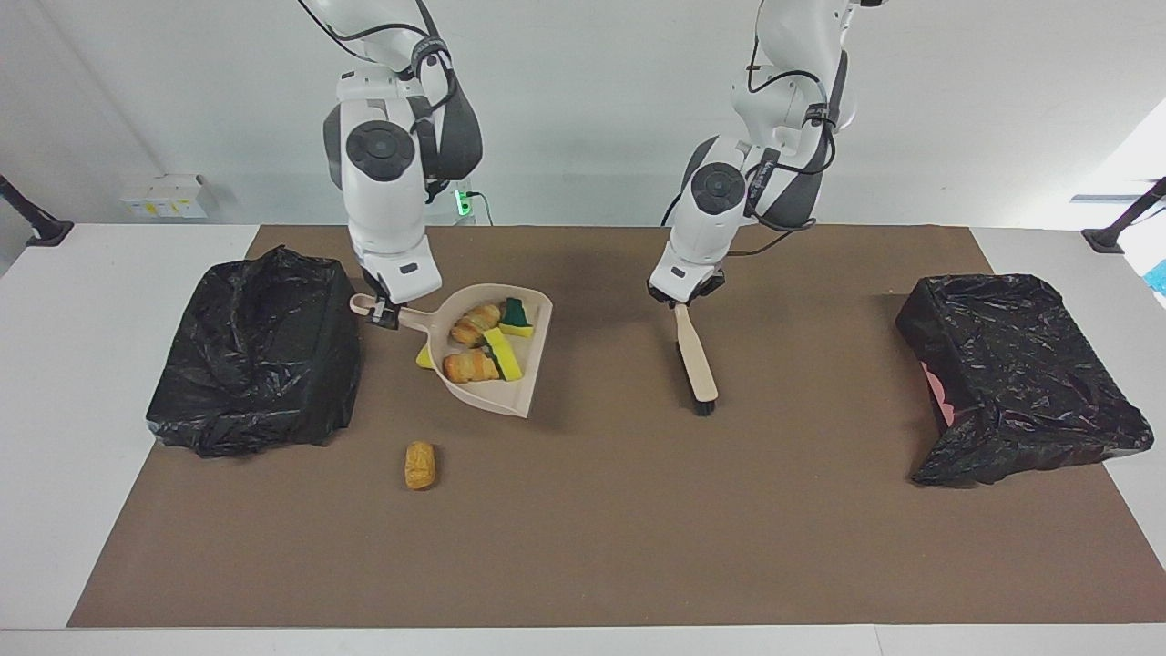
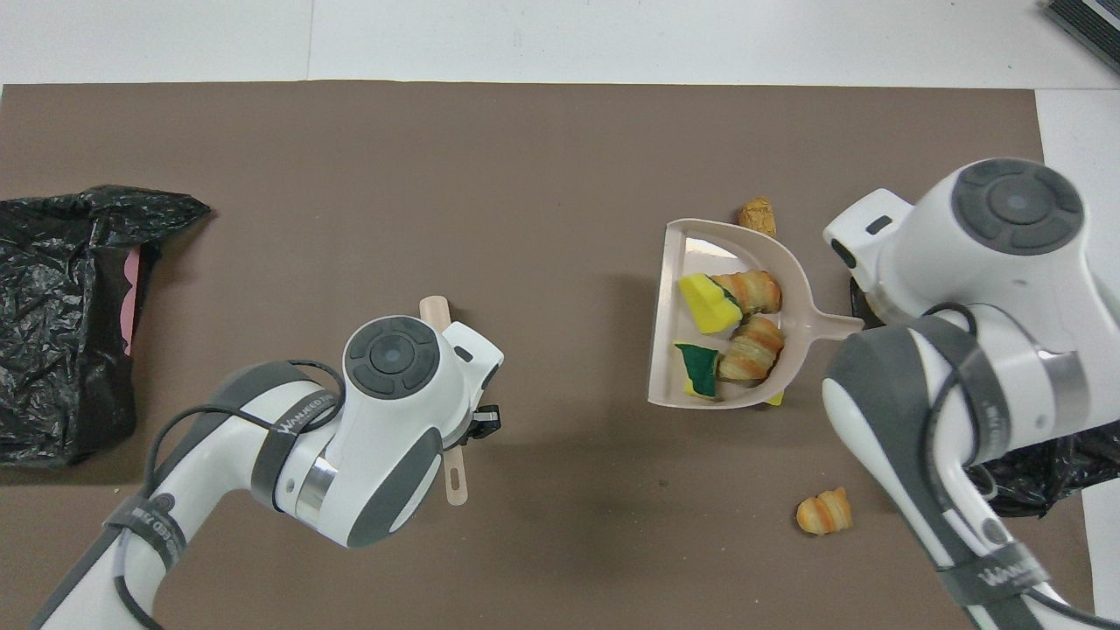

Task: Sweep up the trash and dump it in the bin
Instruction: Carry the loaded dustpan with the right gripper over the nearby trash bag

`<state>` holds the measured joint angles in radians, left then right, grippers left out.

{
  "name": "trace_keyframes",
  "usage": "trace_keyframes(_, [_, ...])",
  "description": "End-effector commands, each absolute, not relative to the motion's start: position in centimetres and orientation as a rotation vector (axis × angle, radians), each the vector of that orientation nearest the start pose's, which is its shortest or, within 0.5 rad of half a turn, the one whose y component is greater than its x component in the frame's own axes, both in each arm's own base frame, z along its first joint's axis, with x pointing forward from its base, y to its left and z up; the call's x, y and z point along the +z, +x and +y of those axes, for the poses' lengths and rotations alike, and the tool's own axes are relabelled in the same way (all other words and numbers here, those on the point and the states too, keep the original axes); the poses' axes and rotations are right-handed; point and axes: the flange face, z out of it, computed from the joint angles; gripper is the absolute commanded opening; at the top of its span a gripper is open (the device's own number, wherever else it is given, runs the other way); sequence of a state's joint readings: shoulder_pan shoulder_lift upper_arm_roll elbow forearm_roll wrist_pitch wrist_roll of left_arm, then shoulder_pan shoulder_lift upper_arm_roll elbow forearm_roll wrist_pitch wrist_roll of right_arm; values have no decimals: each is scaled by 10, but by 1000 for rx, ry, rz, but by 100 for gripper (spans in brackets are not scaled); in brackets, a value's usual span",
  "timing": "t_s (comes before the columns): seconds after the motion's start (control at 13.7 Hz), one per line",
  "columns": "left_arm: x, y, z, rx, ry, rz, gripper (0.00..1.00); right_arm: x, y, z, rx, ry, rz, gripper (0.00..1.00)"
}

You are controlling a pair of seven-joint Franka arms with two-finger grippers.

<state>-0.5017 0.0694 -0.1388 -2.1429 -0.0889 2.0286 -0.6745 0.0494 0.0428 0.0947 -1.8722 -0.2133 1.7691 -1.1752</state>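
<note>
In the overhead view the right arm's big wrist housing covers the right gripper (image 1: 381, 314) and the end of the dustpan (image 2: 669, 324) handle, along with most of the black bin (image 2: 1067, 464) at that end of the table. The dustpan hides nearly all of a yellow sponge (image 1: 424, 357) beneath it. The left arm hides the left gripper (image 1: 681, 299) and the middle of the brush (image 2: 455, 472). The second bin (image 2: 61, 306) is cut off by the picture's edge. Both arms' bases and upper links run out of frame.

Two glossy white arms (image 1: 383, 182) with dark grey joint caps, black cables and black wrist bands.
</note>
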Motion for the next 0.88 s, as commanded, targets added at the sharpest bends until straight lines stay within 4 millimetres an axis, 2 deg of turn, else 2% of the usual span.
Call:
trace_keyframes(0.0, [355,356,-334,184,-3086,-128,0,496,538,-3,366,-2421,-2057,0])
trace_keyframes(0.22, [351,297,-348,127,-3093,-99,0,498,531,-84,367,-2344,-2088,0])
trace_keyframes(0.37, [351,276,-353,98,-3103,-119,0,500,525,-135,363,-2334,-2092,0])
trace_keyframes(0.44, [351,270,-354,83,-3113,-124,0,502,522,-152,361,-2328,-2110,0])
trace_keyframes(0.8, [347,276,-354,66,-3150,-164,1,515,505,-246,346,-2265,-2333,0])
